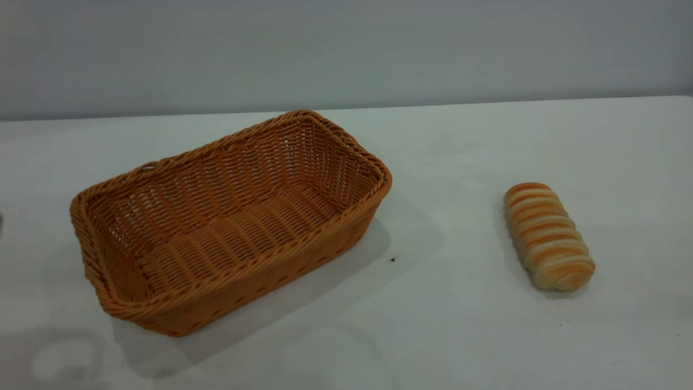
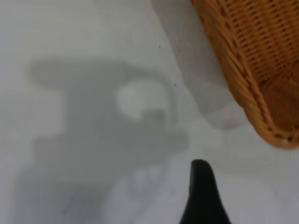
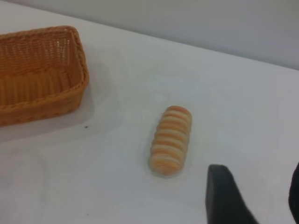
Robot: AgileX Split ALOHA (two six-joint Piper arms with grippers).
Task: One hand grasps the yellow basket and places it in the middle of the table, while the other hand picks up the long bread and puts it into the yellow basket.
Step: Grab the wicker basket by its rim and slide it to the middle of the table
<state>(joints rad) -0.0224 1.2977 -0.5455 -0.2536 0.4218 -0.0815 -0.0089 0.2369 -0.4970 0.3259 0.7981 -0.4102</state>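
The yellow basket [image 1: 243, 281] stands empty and skewed on the left half of the white table [image 1: 460, 336]. The long bread [image 1: 548, 235] lies striped side up on the right, well apart from it. Neither gripper shows in the exterior view. In the left wrist view, my left gripper [image 2: 250, 184] hovers over bare table beside a basket corner [image 2: 261, 70]; one black finger [image 2: 201, 191] shows, with nothing next to it. In the right wrist view, my right gripper [image 3: 259, 186] is open and empty, short of the bread [image 3: 171, 140], with the basket [image 3: 42, 105] farther off.
A grey wall runs behind the table's far edge. A small dark speck [image 1: 392, 260] lies on the tabletop between basket and bread. Bare table stretches between the two objects and along the front.
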